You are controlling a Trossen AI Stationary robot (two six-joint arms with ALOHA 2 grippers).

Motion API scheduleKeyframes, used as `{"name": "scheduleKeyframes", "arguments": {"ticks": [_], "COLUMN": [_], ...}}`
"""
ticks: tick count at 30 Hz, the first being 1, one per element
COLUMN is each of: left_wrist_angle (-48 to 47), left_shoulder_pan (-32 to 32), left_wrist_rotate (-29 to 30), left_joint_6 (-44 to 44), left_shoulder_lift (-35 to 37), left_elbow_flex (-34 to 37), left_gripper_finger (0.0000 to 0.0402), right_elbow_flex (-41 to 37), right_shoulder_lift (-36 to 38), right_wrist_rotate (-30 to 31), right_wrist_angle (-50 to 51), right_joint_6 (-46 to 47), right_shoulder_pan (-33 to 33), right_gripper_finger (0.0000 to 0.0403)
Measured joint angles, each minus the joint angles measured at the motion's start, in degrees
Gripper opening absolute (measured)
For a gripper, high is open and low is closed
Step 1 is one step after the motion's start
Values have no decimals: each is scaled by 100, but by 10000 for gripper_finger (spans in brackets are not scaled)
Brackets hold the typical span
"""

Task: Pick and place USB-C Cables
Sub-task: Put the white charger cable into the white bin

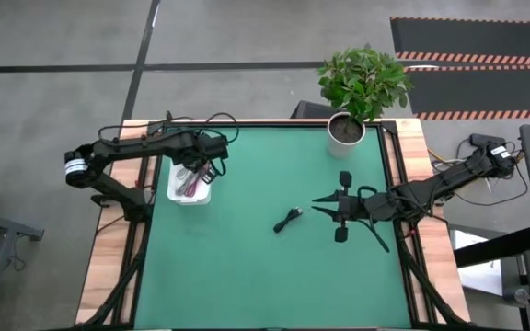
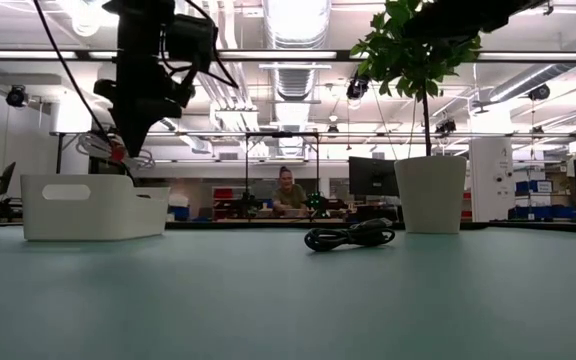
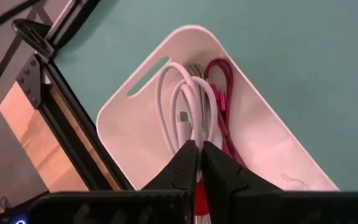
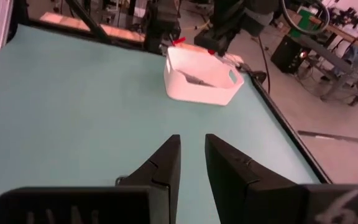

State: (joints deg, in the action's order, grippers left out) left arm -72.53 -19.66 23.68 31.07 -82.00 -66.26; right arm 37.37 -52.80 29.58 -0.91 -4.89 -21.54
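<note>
From above we see the left pincer over the white tray near the table's left edge, and the right pincer toward the right side, with a black cable lying mid-table between them.

At table height the black cable lies coiled on the green surface beside a potted plant; the left pincer hangs above the tray.

In the left wrist view, the pincer is pinched on a white cable over the tray; a red cable lies inside.

In the right wrist view, its pincer stands slightly apart, holding nothing, above bare table.
</note>
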Motion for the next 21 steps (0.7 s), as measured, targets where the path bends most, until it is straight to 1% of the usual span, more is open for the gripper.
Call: {"name": "scheduleKeyframes", "arguments": {"ticks": [12, 17, 21], "left_wrist_angle": [-2, -2, 3], "left_shoulder_pan": [-201, -306, -329], "left_wrist_rotate": [-33, -270, -570], "left_joint_6": [163, 357, 468], "left_shoulder_lift": [-293, -384, -388], "left_elbow_flex": [13, 13, 20], "left_gripper_finger": [0, 0, 0], "right_elbow_flex": [-68, -106, -119], "right_shoulder_lift": [27, 27, 27], "right_wrist_rotate": [3, 4, 3], "right_wrist_angle": [422, 480, 656], "right_joint_6": [341, 342, 341], "right_shoulder_pan": [0, 0, 0], "right_gripper_finger": [66, 66, 66]}}
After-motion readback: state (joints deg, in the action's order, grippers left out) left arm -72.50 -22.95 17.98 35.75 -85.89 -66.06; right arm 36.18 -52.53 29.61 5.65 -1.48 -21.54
